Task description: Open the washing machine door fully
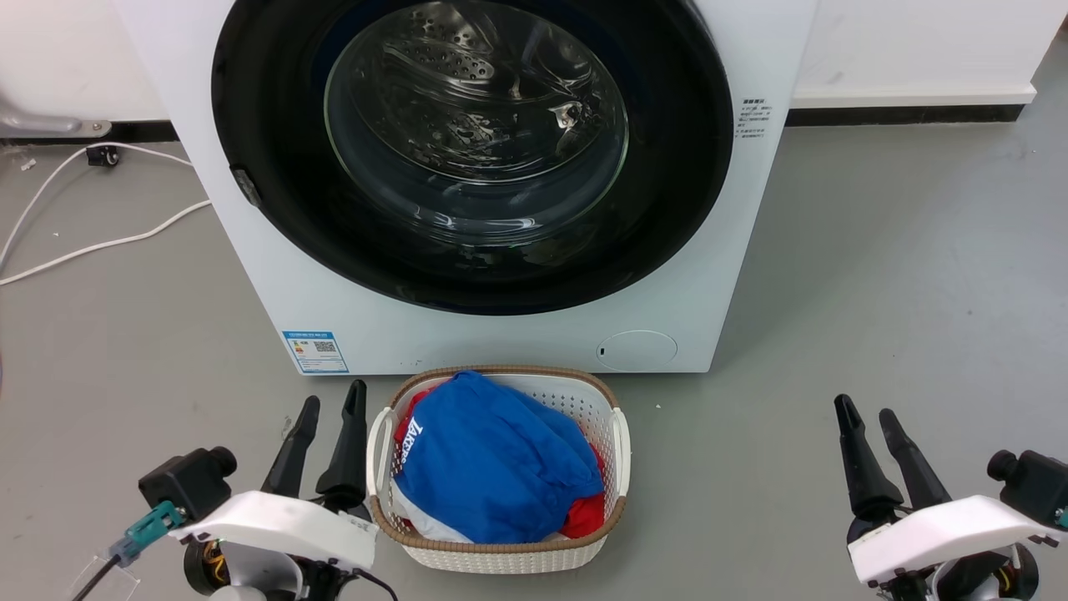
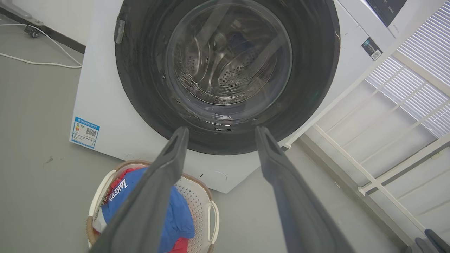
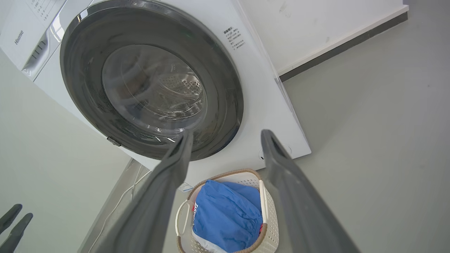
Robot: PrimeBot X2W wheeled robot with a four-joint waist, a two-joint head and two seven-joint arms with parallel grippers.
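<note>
The washing machine door [image 1: 275,209] sits shut, flush against the white front of the washing machine [image 1: 250,284], and faces straight out at me across the floor [image 1: 876,292]. It is a round glossy black ring, so I see no longer side to it. The clear glass bowl [image 1: 476,133] is at its centre, with the perforated steel drum [image 1: 450,50] visible through it. In the head view the top of the door is cut off by the picture's edge.

Working left to right in the head view, a white cable [image 1: 83,246] trails over the floor beside the machine. A small grey tab [image 1: 246,185] sits on the door's left edge. Below it a blue sticker [image 1: 315,351] is on the machine's lower left corner.

My left gripper [image 1: 334,394] is at the lower left, well short of the door. Its fingers are spread apart and empty, pointing up toward the machine. Its wrist view agrees: the left gripper [image 2: 221,129] is wide open and the door [image 2: 140,88] lies beyond the fingertips.

Just beside it a white basket [image 1: 622,434] stands in front of the machine, with a blue garment [image 1: 492,459] heaped over some red cloth [image 1: 584,517]. A round cover [image 1: 637,351] is set into the machine's lower right.

At the far right my right gripper [image 1: 864,407] is also released, its fingers parted and gripping nothing, apart from the door. In its own view the right gripper [image 3: 227,133] is open the same way, with the door [image 3: 81,88] ahead and the basket [image 3: 270,211] below.
</note>
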